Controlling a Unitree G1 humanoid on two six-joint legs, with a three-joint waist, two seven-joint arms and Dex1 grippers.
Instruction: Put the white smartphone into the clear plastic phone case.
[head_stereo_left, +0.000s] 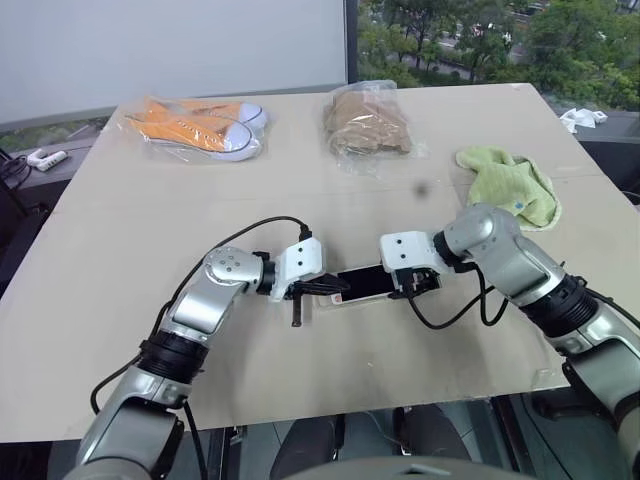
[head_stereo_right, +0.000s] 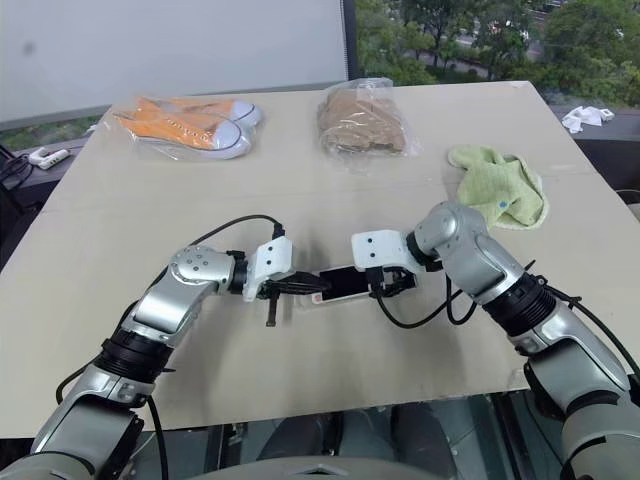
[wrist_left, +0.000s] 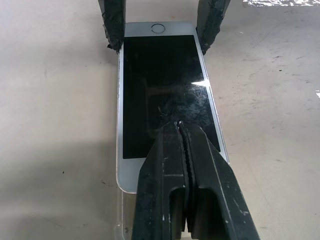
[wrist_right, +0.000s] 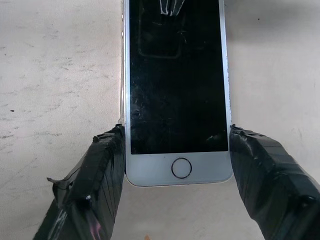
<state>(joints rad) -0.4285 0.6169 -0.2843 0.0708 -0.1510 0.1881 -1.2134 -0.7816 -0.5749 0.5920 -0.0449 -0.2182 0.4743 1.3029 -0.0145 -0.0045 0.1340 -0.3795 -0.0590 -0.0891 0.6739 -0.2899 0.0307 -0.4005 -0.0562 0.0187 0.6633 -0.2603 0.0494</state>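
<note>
The white smartphone (head_stereo_left: 362, 282) lies flat, screen up, on the table between my two grippers. My right gripper (wrist_right: 176, 131) straddles its home-button end, with a finger pressed against each long side. My left gripper (wrist_left: 181, 126) is shut, and its joined tips rest on the black screen (wrist_left: 165, 85) near the opposite end. A thin transparent rim of the clear plastic phone case (wrist_left: 120, 220) sticks out past the phone's end beneath my left fingers. The same rim runs along one long side (wrist_right: 122, 75), so the phone seems to sit on or in the case.
At the back of the table (head_stereo_left: 120, 300) lie orange sneakers in a clear bag (head_stereo_left: 200, 125) and a brown item in another bag (head_stereo_left: 368, 125). A green cloth (head_stereo_left: 510, 185) lies at the right, behind my right arm. The table's front edge runs just below both arms.
</note>
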